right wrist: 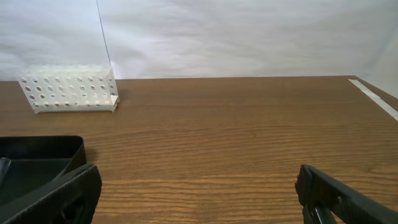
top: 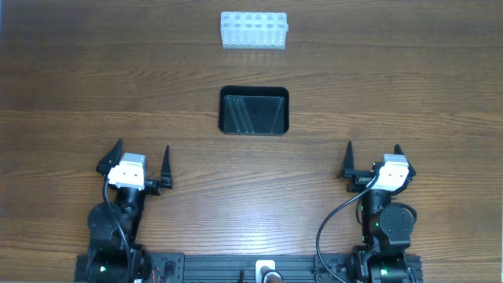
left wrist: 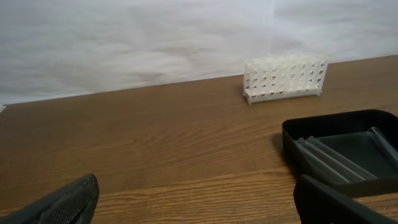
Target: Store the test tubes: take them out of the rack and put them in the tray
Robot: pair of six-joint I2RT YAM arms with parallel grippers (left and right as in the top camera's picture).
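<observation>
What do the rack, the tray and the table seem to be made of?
The rack looks like white, slightly translucent plastic, moulded with rows of round holes. The tray looks like black plastic, smooth, with rounded corners. The table shows brown wood grain, matte; solid or laminate, I cannot tell.

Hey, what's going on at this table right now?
Nothing is being handled at this moment. The left claw and right claw both hang open and empty near the arms' bases. The white perforated plastic rack stands at the far side of the brown wooden table. The black rectangular tray lies between the rack and the arms, with several clear test tubes lying flat inside. Whether tubes remain in the rack cannot be told.
</observation>
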